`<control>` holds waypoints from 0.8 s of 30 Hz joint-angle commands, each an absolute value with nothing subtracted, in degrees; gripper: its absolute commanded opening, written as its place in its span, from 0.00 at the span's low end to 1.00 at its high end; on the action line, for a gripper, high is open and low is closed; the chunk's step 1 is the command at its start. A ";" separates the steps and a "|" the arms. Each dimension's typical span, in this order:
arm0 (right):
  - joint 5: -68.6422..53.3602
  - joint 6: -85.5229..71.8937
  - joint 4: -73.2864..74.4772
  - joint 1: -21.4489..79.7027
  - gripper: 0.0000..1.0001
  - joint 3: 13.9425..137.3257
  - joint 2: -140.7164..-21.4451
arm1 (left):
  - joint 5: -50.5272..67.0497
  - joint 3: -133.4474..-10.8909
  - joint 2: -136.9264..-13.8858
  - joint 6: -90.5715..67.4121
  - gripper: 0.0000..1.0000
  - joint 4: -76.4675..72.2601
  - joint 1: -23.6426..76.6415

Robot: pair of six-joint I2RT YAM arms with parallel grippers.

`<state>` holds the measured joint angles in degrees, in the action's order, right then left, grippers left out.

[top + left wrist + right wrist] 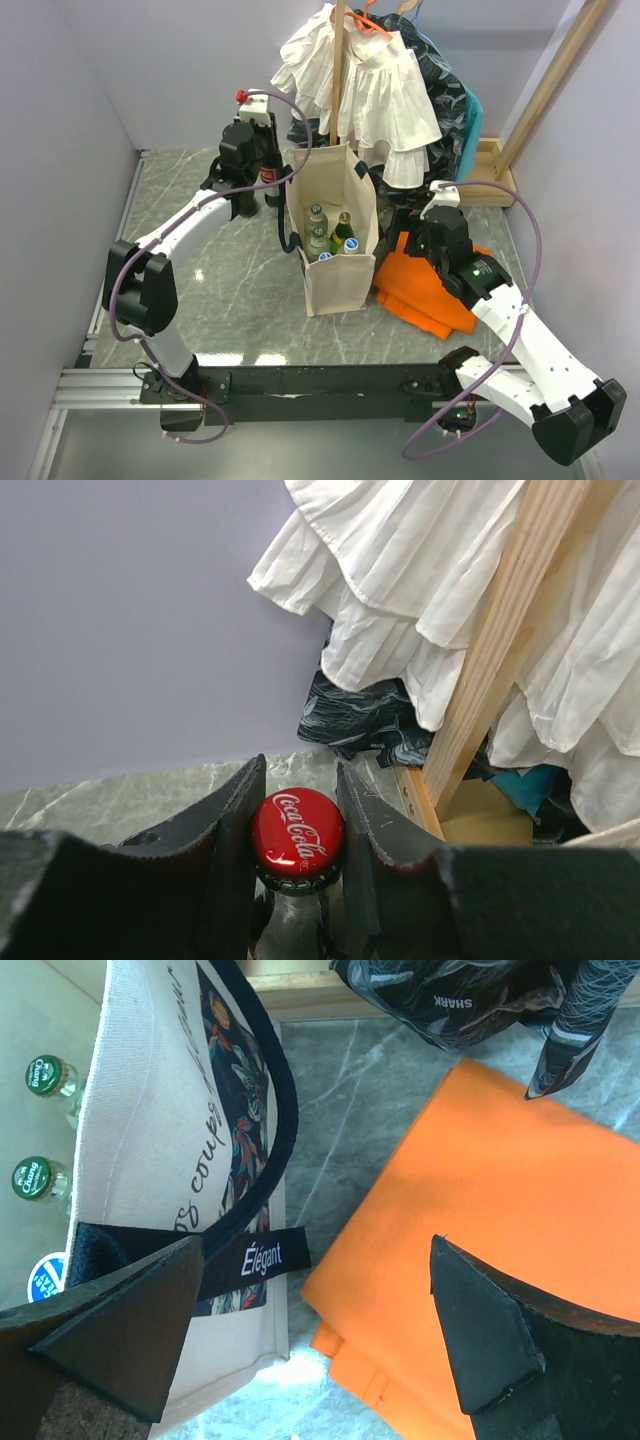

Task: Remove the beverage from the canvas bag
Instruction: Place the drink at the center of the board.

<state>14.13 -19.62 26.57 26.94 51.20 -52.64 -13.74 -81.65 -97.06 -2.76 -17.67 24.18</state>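
The beverage in my grip is a glass Coca-Cola bottle with a red cap (297, 829). My left gripper (300, 764) is shut on its neck just under the cap. In the top view this gripper (256, 192) and the bottle (267, 178) are outside the canvas bag (335, 270), by its back left corner, over the marble table. I cannot tell whether the bottle touches the table. The cream bag (150, 1110) stands upright with several green-capped bottles (330, 235) inside. My right gripper (315, 1250) hangs open to the right of the bag, holding nothing.
A folded orange cloth (430, 290) lies right of the bag, under my right gripper (408, 222). A wooden rack post (500, 650) hung with white garments (360, 80) stands behind the bag. Dark patterned fabric (480, 1000) hangs by the rack's base. Walls close in on the left and back.
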 commanded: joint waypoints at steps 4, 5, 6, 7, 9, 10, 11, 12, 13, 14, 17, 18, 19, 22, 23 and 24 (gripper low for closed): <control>14.94 -18.63 24.43 26.10 1.00 52.56 -52.91 | -14.85 -83.93 -95.97 -3.87 0.01 -36.74 23.91; 14.77 -18.63 24.43 26.02 1.00 52.56 -53.00 | -14.94 -84.20 -96.32 -3.78 0.01 -36.65 23.99; 14.77 -18.63 24.43 25.93 1.00 52.56 -53.09 | -14.94 -84.46 -96.94 -3.69 0.01 -36.39 23.99; 14.68 -18.63 24.43 25.84 1.00 52.47 -53.00 | -14.85 -84.72 -97.12 -3.69 0.01 -35.95 23.99; 14.68 -18.63 24.26 25.84 1.00 52.38 -52.82 | -14.94 -84.73 -97.64 -3.69 0.01 -35.95 23.91; 14.68 -18.55 24.17 25.58 1.00 52.21 -52.91 | -15.03 -84.64 -97.91 -3.60 0.01 -36.21 23.99; 14.50 -18.54 24.17 25.49 1.00 52.21 -52.82 | -15.20 -84.46 -98.00 -3.52 0.01 -36.65 23.99; 14.50 -18.54 24.26 25.40 1.00 52.21 -52.91 | -15.21 -84.29 -98.35 -3.52 0.01 -37.09 23.99; 14.50 -18.54 24.26 25.49 1.00 52.21 -52.82 | -15.90 -84.11 -98.52 -3.34 0.01 -37.52 23.99; 14.41 -18.54 24.17 25.40 1.00 52.12 -52.82 | -16.00 -84.02 -98.53 -3.25 0.01 -37.96 23.99; 14.33 -18.54 24.17 25.23 1.00 52.03 -52.65 | -16.43 -84.11 -99.23 -2.90 0.01 -38.06 23.99; 14.24 -18.54 24.17 25.22 1.00 52.03 -52.65 | -16.52 -84.20 -99.40 -2.90 0.01 -37.97 23.99; 14.24 -18.54 24.26 25.14 1.00 52.03 -52.56 | -16.52 -84.29 -99.49 -2.99 0.01 -37.88 23.99; 14.15 -18.63 24.17 25.05 1.00 52.03 -52.65 | -16.52 -84.02 -99.58 -3.25 0.04 -37.88 23.99; 14.06 -18.63 24.26 25.14 1.00 52.03 -52.65 | -16.35 -84.02 -99.41 -3.34 0.07 -37.71 23.99; 13.89 -18.63 24.26 25.14 1.00 52.12 -52.65 | -16.43 -83.85 -99.32 -3.34 0.11 -37.71 23.99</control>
